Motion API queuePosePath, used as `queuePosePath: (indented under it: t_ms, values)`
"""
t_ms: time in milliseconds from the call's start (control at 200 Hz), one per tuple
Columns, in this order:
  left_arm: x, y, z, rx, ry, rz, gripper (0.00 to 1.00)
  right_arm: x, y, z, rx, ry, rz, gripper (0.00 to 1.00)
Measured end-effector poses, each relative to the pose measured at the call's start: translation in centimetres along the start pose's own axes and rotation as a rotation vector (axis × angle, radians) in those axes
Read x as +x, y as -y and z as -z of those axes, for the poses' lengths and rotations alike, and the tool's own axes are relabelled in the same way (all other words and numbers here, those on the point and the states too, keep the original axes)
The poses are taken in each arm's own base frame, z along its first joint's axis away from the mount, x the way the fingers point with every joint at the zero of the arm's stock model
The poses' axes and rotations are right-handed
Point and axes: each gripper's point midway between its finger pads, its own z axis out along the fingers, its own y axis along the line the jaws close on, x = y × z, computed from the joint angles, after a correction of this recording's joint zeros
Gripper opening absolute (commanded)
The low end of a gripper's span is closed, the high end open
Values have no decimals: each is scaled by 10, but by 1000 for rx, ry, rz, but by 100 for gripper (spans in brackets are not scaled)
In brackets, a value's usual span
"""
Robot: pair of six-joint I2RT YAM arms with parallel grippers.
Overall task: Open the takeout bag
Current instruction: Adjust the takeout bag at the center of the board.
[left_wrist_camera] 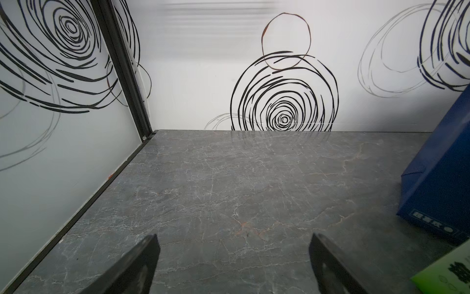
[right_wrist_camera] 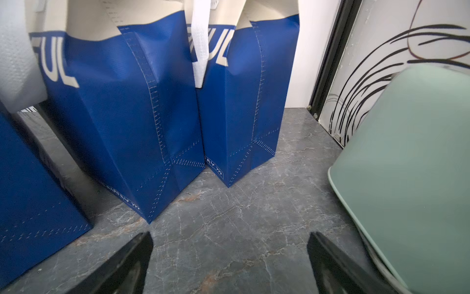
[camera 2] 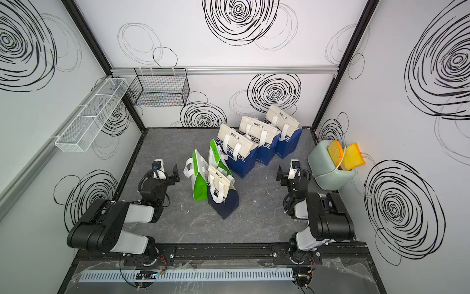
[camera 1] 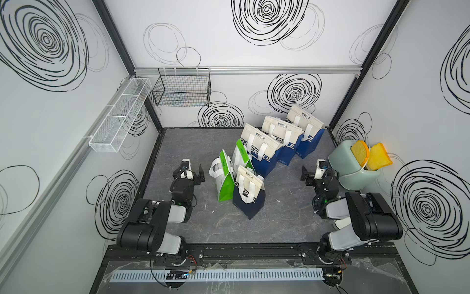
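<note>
Well, from my console both claws sat low over the grey marbled table (camera 1: 279,224), about midway between its near and far edges. The left claw (left_wrist_camera: 234,241) had its fingers spread wide with only bare tabletop between them. The right claw (right_wrist_camera: 230,240) stood just as wide apart and also gripped nothing.

Between the two arms stood the navy takeout bag (camera 1: 250,197), upright and touched by neither claw. It lay well apart from the left claw at about four o'clock, and at about eight o'clock from the right claw. Its cream top was pinched together, and its white handles hung down the front across large pale lettering.

Right against it at about ten o'clock stood two green bags (camera 1: 226,183). The left wrist view caught a corner of one with dark characters, cut off and unreadable.

Farther off, at one o'clock from the navy bag, three blue bags (camera 1: 282,142) stood in a row running toward the far right corner. In both top views the nearest read "CHEER", then "UL" past a handle. The right wrist view gave me "FUL" on two of them and small base print ending ">>>". The print on their cream tops was too small to read.

At three o'clock from the right claw, just beside it, was a mint toaster (camera 1: 356,173) holding two toast slices (camera 1: 360,151). Farthest, a black wire basket (camera 1: 181,89) and a white mesh basket (camera 1: 119,114) hung on the walls.
</note>
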Motion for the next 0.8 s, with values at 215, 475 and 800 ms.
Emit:
queuePosePath:
  t_ms: [215, 475, 800]
  values:
    - [0, 0, 0, 0, 0, 0, 97, 0, -2, 0, -10, -1, 6, 99]
    - [0, 0, 0, 0, 0, 0, 97, 0, -2, 0, -12, 0, 6, 99]
    - [0, 0, 0, 0, 0, 0, 97, 0, -2, 0, -13, -1, 6, 99]
